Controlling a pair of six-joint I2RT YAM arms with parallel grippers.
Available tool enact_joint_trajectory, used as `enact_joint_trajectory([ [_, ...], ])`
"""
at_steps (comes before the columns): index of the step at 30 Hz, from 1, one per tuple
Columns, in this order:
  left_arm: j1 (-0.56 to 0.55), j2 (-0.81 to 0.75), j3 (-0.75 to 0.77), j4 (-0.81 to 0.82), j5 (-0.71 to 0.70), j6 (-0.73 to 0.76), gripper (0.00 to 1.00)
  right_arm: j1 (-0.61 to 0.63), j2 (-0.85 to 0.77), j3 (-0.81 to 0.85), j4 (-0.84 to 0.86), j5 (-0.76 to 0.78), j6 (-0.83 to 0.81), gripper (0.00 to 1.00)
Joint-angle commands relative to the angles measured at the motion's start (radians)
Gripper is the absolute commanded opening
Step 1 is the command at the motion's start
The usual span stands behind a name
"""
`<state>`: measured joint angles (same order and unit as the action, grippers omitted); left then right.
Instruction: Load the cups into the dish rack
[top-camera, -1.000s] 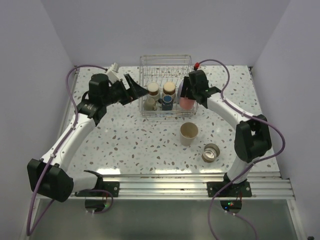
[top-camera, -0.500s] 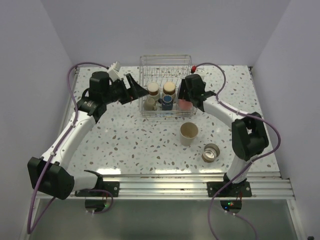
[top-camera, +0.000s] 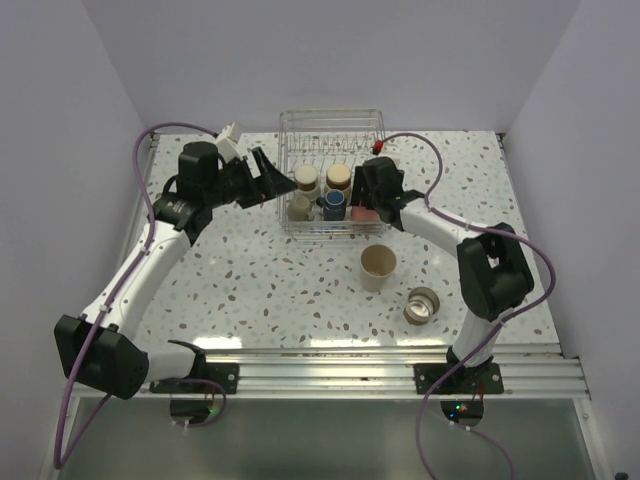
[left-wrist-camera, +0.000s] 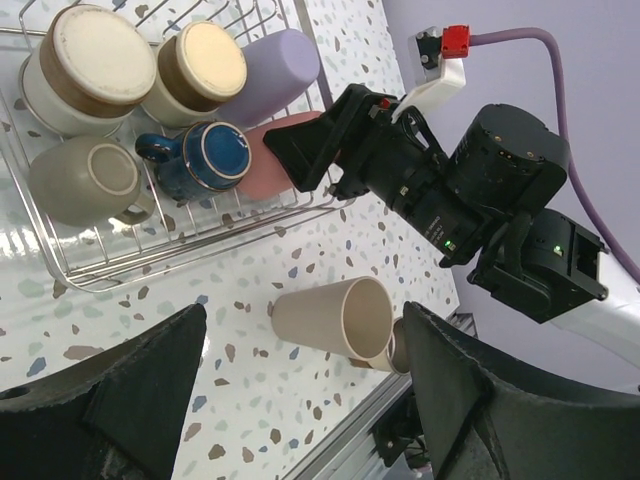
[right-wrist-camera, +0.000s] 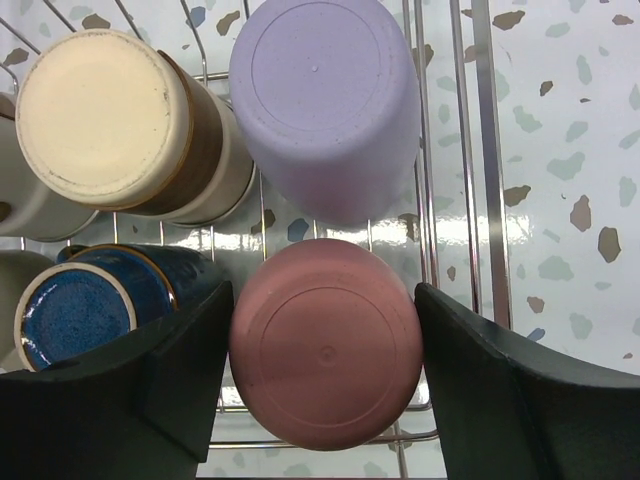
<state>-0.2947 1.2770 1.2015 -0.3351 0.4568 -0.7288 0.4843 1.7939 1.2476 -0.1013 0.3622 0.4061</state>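
Surface: speckled table (top-camera: 260, 285) boxed in by plain pale walls, as I watch from my remote station.
Rack: wire dish rack (top-camera: 335, 140) at upper centre of the overhead frame.
Right pincer: right gripper (right-wrist-camera: 322, 295) opening around the pink cup (right-wrist-camera: 325, 345), a finger to each side. The cup is bottom-up to the wrist camera, low in the rack's lower-right corner.
Neighbours: purple cup (right-wrist-camera: 325, 100) just above the pink one in the wrist view, dark mug (right-wrist-camera: 90, 305) to its left.
Left pincer: left gripper (top-camera: 275, 178) spread wide and holding nothing, hovering just beside the rack's left side.
Loaded: I count six cups inside the wires.
Waiting: tan cup (top-camera: 378, 266) upright below the rack, and a metal cup (top-camera: 422, 305) on its side further toward lower right, apart from it.
Step in hand: I judge the pink cup is being set down, a placement all but done.
Next move: I would finish opening the fingers and lift straight out, clear of the wires and the purple cup. The tan cup looks the nearest next pick.
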Motion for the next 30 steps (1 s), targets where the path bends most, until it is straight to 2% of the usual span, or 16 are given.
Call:
enact_joint_trajectory([
  [1, 0.003, -0.028, 0.032, -0.025, -0.020, 0.043, 0.82, 0.008, -0.034, -0.017, 0.026, 0.017, -0.016, 0.75],
  [10, 0.003, -0.051, 0.041, -0.102, -0.043, 0.109, 0.82, 0.011, -0.093, -0.017, 0.005, 0.026, -0.029, 0.98],
  [15, -0.004, -0.048, 0.092, -0.163, -0.070, 0.169, 0.82, 0.013, -0.178, -0.014, -0.021, 0.041, -0.035, 0.99],
  [18, -0.056, -0.004, 0.141, -0.228, -0.073, 0.236, 0.82, 0.013, -0.259, -0.004, -0.058, 0.064, -0.036, 0.99],
  [22, -0.197, 0.091, 0.182, -0.309, -0.075, 0.319, 0.82, 0.011, -0.370, 0.022, -0.136, 0.073, -0.029, 0.99],
  [27, -0.314, 0.151, 0.132, -0.248, -0.038, 0.296, 0.80, 0.010, -0.429, 0.104, -0.352, 0.057, 0.025, 0.98],
  [30, -0.400, 0.214, 0.136, -0.233, -0.078, 0.266, 0.80, 0.010, -0.519, 0.072, -0.382, 0.052, 0.054, 0.99],
])
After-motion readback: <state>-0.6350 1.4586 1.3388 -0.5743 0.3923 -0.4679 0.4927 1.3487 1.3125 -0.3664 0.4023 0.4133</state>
